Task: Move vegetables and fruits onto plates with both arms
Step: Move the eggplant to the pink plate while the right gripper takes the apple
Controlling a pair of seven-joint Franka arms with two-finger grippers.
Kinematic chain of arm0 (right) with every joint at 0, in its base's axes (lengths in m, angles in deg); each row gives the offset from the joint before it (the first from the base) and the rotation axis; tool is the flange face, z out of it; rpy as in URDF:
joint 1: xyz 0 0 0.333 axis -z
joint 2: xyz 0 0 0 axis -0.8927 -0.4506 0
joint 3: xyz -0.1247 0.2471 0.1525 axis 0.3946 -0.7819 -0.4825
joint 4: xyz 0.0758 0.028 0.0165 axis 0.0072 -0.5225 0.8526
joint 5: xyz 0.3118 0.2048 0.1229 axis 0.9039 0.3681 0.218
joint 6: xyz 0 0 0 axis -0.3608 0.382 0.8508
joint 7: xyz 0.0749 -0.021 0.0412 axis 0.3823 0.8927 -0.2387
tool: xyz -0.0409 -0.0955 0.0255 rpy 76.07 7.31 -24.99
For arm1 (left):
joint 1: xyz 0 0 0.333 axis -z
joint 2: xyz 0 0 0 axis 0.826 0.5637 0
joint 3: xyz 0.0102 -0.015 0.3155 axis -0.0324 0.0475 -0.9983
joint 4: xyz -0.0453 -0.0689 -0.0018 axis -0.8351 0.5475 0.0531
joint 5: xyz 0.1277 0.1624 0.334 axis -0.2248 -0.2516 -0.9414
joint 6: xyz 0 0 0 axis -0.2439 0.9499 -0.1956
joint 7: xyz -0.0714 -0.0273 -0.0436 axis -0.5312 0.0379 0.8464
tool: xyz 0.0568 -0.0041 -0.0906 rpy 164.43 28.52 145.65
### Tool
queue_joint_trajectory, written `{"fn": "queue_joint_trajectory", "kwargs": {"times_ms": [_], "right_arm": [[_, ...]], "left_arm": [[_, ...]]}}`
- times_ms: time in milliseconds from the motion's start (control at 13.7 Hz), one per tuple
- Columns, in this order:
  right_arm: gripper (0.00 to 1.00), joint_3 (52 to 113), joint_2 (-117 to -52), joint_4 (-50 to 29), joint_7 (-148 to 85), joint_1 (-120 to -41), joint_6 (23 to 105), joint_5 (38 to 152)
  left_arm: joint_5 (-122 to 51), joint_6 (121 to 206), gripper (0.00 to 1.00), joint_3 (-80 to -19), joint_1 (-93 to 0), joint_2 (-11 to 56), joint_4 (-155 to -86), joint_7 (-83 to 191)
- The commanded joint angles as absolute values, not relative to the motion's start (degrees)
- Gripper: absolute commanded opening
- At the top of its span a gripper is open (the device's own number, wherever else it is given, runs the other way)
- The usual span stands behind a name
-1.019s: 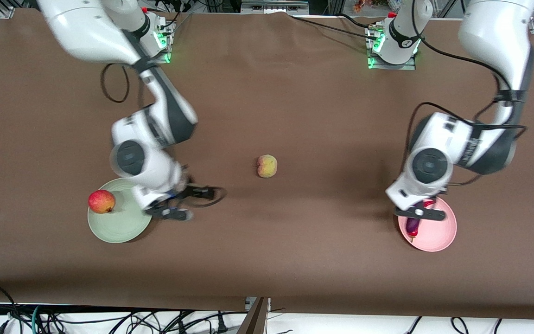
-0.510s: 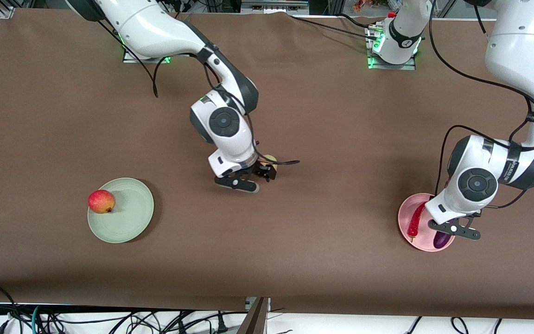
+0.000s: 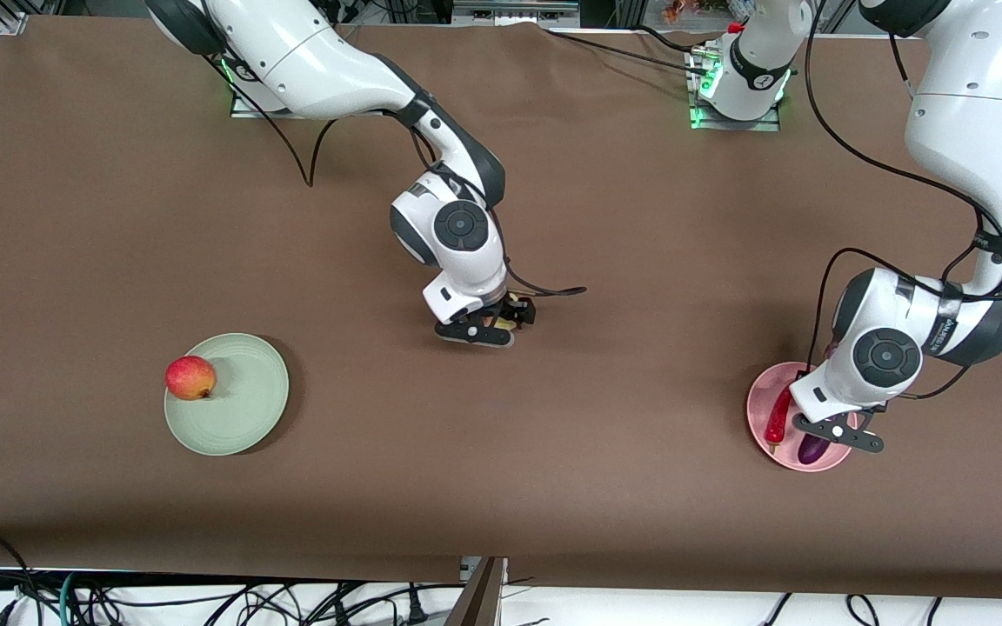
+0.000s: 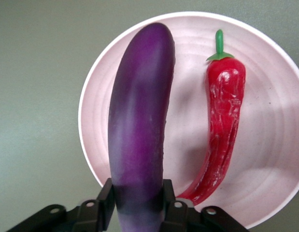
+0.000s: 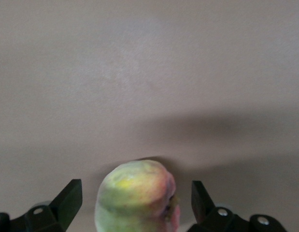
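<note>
Brown cloth [image 3: 605,487] covers the whole table, lit evenly from above. Tangled black cables [image 3: 205,600] lie on a pale floor just below the cloth's near edge; aluminium frame rails [image 3: 10,17] sit at its top corners.

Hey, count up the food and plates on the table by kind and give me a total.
Fruits: 2, an apple and a peach
Vegetables: 2, an eggplant and a chili
Plates: 2, a green plate and a pink plate
Total: 6
</note>
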State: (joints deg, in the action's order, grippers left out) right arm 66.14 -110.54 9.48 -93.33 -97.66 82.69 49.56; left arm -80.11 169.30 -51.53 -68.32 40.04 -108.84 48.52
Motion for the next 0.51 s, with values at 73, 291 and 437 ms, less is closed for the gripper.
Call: {"fn": "queue_joint_trajectory", "kwargs": {"times_ms": [73,291,437], "right_arm": [[1.0,67.71,-112.3,9.87,-95.59,-99.34,84.53,47.3],[0.36,67.71,-112.83,9.87,-95.51,-99.34,84.53,47.29],[0.09,67.71,-112.57,9.96,-94.46,-98.82,84.44,47.55]], "left_arm": [[-80.53,168.7,1.0,-50.81,-68.43,39.78,-107.05,47.22],[-79.83,164.42,1.0,-48.45,-68.43,35.83,-106.97,47.31],[-76.33,158.18,1.0,-46.85,-68.26,31.63,-106.7,47.4]]}}
